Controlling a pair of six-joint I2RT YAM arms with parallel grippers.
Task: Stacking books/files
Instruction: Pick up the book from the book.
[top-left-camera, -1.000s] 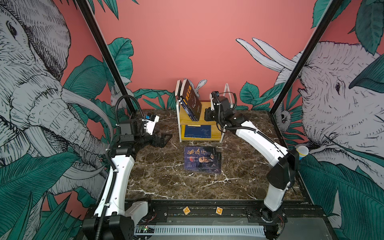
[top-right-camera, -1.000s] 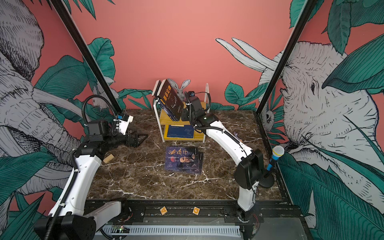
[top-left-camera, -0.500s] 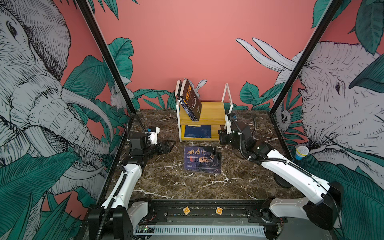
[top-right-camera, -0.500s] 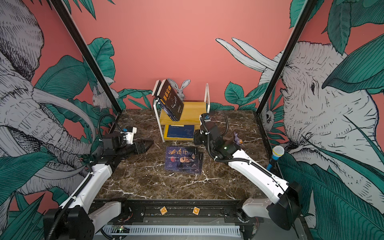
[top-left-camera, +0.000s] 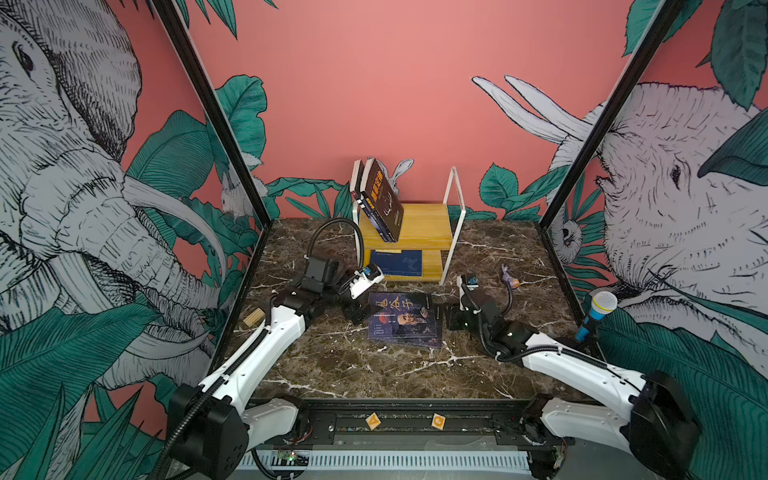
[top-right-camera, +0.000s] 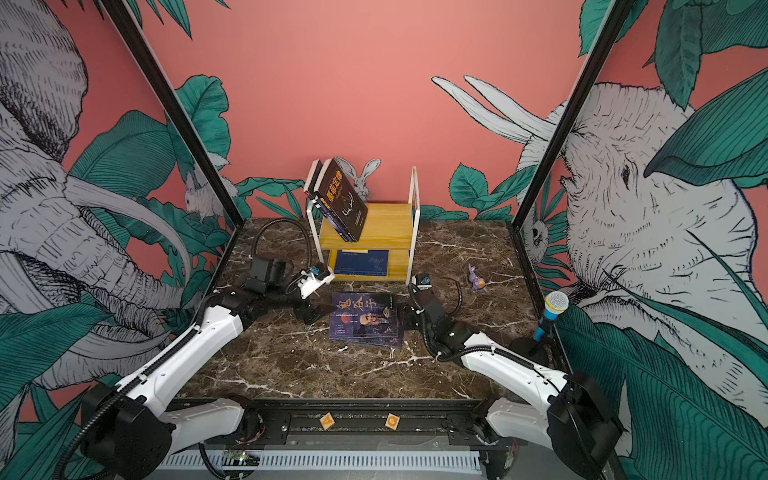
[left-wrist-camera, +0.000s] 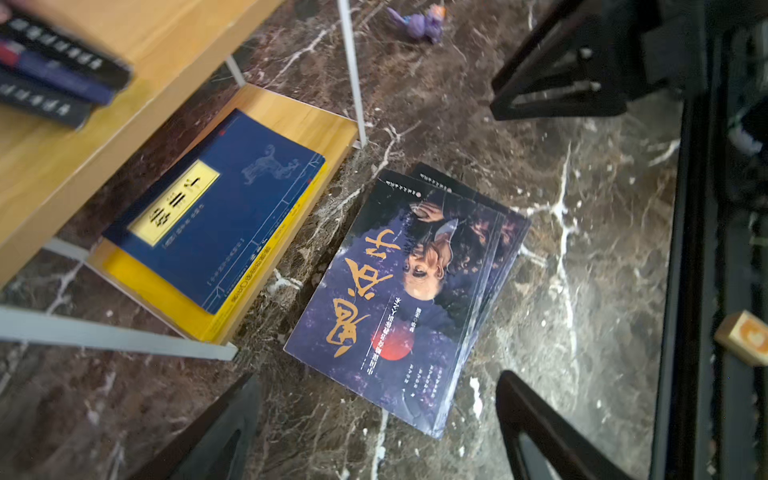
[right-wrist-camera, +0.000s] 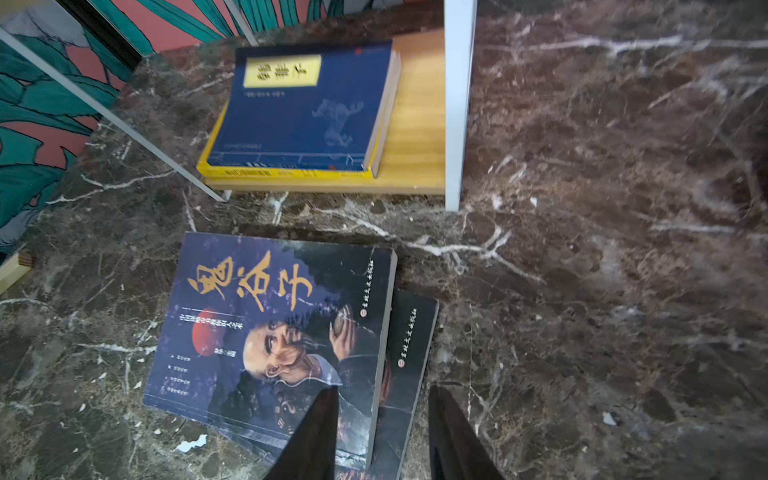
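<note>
Both end effectors flank the loose pile, probably for alignment.
The pile of books (top-left-camera: 405, 320) lies flat at the middle of the surface (top-left-camera: 374, 365), just in front of the shelf (top-left-camera: 419, 220) at the rear edge, with its top cover skewed off the one below. The left end effector (top-left-camera: 359, 313) stands wide open and empty at the pile's left edge. The right end effector (right-wrist-camera: 382, 392) is parted and empty, straddling the right edge. This opposed placement likely serves to square the covers.

White arms (top-left-camera: 266, 351), black joints (top-left-camera: 208, 434), black cables (top-left-camera: 334, 221), perhaps ribbed
</note>
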